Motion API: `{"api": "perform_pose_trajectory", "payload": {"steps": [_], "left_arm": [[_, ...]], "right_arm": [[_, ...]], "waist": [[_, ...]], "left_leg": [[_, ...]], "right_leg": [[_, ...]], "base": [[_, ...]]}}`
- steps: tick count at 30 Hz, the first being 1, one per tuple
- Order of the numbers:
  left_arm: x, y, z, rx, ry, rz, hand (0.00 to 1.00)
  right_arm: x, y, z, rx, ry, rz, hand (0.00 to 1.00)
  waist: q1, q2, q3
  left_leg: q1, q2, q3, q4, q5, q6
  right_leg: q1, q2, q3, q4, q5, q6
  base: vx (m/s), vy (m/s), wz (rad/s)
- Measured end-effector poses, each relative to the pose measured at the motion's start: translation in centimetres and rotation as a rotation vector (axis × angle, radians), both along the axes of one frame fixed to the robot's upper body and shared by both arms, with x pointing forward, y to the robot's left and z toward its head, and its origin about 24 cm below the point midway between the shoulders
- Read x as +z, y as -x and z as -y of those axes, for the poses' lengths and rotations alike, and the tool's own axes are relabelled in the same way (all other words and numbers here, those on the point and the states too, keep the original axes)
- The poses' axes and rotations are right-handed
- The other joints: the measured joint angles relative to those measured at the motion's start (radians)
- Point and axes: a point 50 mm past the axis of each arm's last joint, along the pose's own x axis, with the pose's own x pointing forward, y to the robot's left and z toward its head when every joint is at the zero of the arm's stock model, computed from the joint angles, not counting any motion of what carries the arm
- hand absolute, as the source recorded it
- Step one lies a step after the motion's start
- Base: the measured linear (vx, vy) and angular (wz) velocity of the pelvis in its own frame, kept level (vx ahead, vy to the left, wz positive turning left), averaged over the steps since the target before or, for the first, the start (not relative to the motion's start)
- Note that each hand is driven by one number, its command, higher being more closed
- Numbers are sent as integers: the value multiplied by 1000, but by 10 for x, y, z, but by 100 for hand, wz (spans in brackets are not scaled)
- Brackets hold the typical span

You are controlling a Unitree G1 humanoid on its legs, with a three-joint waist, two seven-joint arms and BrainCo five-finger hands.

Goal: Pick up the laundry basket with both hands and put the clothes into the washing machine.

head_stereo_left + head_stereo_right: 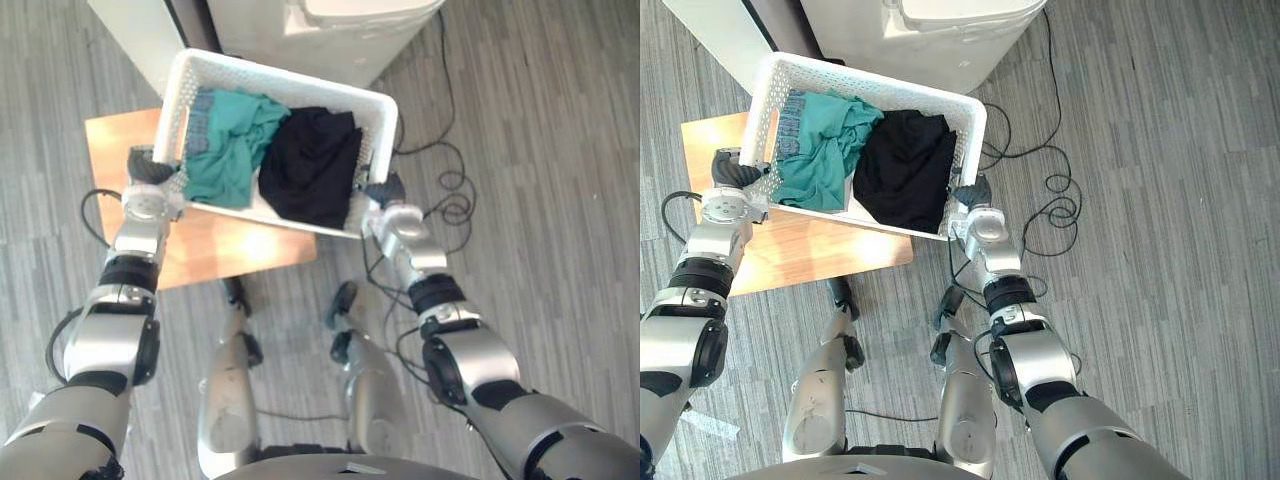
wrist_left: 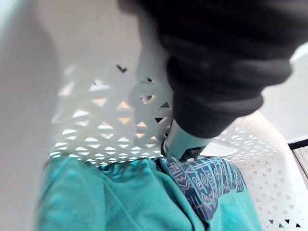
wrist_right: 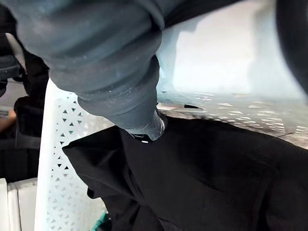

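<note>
The white laundry basket (image 1: 290,78) sits between the robot's two hands. The left hand (image 1: 150,170) is against the basket's left end wall and the right hand (image 1: 388,190) against its right end wall; the left is clamped on it, but whether the right is cannot be told. Inside the basket, a teal garment (image 1: 225,150) and a blue patterned cloth (image 2: 207,180) fill the left half and a black garment (image 1: 315,165) the right. The washing machine (image 1: 330,30) stands just beyond the basket, and a wooden table (image 1: 220,245) lies under it.
</note>
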Motion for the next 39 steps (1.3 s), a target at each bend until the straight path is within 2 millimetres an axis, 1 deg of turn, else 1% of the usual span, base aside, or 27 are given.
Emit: {"api": "perform_pose_trajectory", "payload": {"steps": [2,3,4,6,8,10,11,12,13,15,17,18,19,21,22,23,26,28,29,31,33,34,35,36,37,38,39], "left_arm": [[-4,5,1,-17,-25,5,100],[-12,13,-1,-26,-40,11,100],[-16,18,-2,-28,-45,14,100],[-34,42,-6,-40,-47,26,100],[-46,61,-7,-58,-38,40,100],[-68,83,-9,-72,-9,16,100],[-75,88,-10,-71,3,-3,100],[-89,97,-11,-73,35,-43,100],[-104,108,-9,-79,58,-87,100],[-122,125,-6,-92,86,-140,100],[-142,145,5,-127,141,-201,100],[-151,157,13,-138,181,-221,100],[-154,161,16,-145,197,-225,100],[-157,174,31,-186,247,-218,100],[-158,176,35,-204,258,-217,100],[-158,179,44,-239,277,-206,100],[-160,180,51,-259,305,-204,100],[-162,182,59,-292,311,-216,100],[-164,183,65,-326,316,-228,100],[-165,183,70,-349,316,-236,100],[-163,178,82,-401,368,-222,100],[-161,174,89,-422,389,-208,100],[-159,172,92,-432,392,-201,100],[-155,167,96,-443,389,-184,100],[-152,164,96,-440,382,-173,100],[-149,160,89,-413,374,-155,100],[-149,160,86,-394,388,-144,100]], "right_arm": [[-11,4,2,-2,-13,-28,100],[-17,10,2,9,-17,-29,100],[-17,13,2,18,-15,-20,100],[-22,26,6,41,1,7,100],[-29,38,8,57,-23,11,100],[-38,53,14,66,-23,15,100],[-40,57,15,70,-24,14,100],[-46,65,16,78,-27,7,100],[-56,74,19,81,-31,-16,100],[-68,85,25,76,-37,-51,100],[-85,100,40,46,-55,-104,100],[-92,114,50,28,-60,-118,100],[-94,121,54,21,-64,-119,100],[-99,147,73,-26,-76,-120,100],[-100,154,78,-44,-77,-125,100],[-106,168,88,-92,-89,-134,100],[-112,187,94,-136,-107,-136,100],[-118,207,100,-192,-116,-152,100],[-127,224,104,-237,-128,-190,100],[-132,234,106,-267,-137,-214,100],[-142,254,111,-343,-167,-258,100],[-146,265,111,-377,-181,-281,100],[-147,269,111,-390,-184,-288,100],[-145,273,110,-409,-184,-285,100],[-141,273,107,-413,-191,-269,100],[-138,266,104,-402,-201,-242,100],[-137,260,101,-390,-209,-231,100]], "waist": [[-1,6,4],[1,9,5],[1,9,5],[-6,16,9],[-10,17,8],[-10,19,-4],[-10,21,-8],[-13,26,-19],[-16,27,-46],[-27,28,-78],[-30,29,-108],[-37,29,-141],[-41,30,-155],[-63,29,-197],[-68,30,-211],[-80,30,-247],[-107,31,-288],[-120,32,-312],[-145,30,-329],[-165,28,-334],[-194,22,-341],[-197,19,-343],[-198,18,-345],[-205,15,-346],[-215,11,-346],[-219,24,-354],[-207,42,-366]], "left_leg": [[20,-1,-14,1,-4,-5],[38,-3,-18,1,-7,-9],[44,-4,-20,1,-8,-10],[73,-10,-46,6,-10,-11],[98,-10,-52,6,-21,-16],[126,-12,-64,4,-40,-28],[135,-13,-65,0,-40,-28],[146,-14,-68,-4,-41,-28],[148,-16,-68,-7,-41,-26],[160,-18,-70,-21,-40,-25],[198,-21,-73,-22,-44,-26],[203,-22,-75,-22,-49,-24],[206,-23,-77,-22,-50,-24],[236,-25,-82,-23,-62,-27],[244,-26,-81,-23,-65,-26],[260,-29,-74,-24,-73,-25],[292,-32,-43,-24,-92,-26],[325,-35,-2,-24,-105,-26],[346,-38,26,-28,-118,-27],[358,-40,46,-29,-121,-30],[377,-43,90,-23,-125,-27],[396,-43,130,-23,-132,-26],[405,-44,157,-23,-142,-30],[421,-40,215,-11,-160,-26],[421,-31,255,14,-181,-26],[421,7,336,43,-196,-15],[414,42,393,48,-197,-6]], "right_leg": [[21,-4,-7,16,-18,4],[33,-7,-9,38,-38,5],[37,-10,-9,46,-45,6],[69,-21,-25,72,-75,11],[102,-21,-32,76,-93,15],[136,-23,-42,83,-118,21],[143,-23,-43,83,-120,22],[159,-23,-48,80,-124,25],[161,-24,-50,78,-128,28],[176,-23,-58,70,-130,31],[222,-22,-65,57,-136,40],[235,-22,-72,46,-137,42],[242,-22,-76,40,-137,42],[290,-19,-86,16,-135,48],[299,-19,-85,10,-134,51],[318,-18,-82,-6,-130,58],[337,-16,-56,-34,-123,63],[346,-11,-17,-58,-114,68],[348,-9,14,-71,-102,70],[348,-8,34,-77,-95,70],[344,-6,74,-89,-66,79],[344,-2,104,-104,-37,82],[344,1,124,-118,-23,86],[330,9,166,-136,13,94],[318,16,179,-151,54,99],[277,60,195,-197,174,125],[261,87,176,-218,235,110]], "base": [[26,-57,17],[30,-60,11],[50,-82,13],[90,-97,21],[102,-70,23],[101,-55,18],[91,-38,9],[99,-33,7],[104,-34,8],[119,-27,7],[129,-27,8],[113,-26,9],[111,-19,14],[93,-7,9],[75,2,-3],[51,6,-7],[13,24,-30],[6,25,-61],[14,24,-57],[3,22,-41],[11,36,-56],[17,46,-80],[-4,53,-113],[-63,51,-120],[-142,41,-178],[-168,22,-178],[-177,-6,-196]]}}
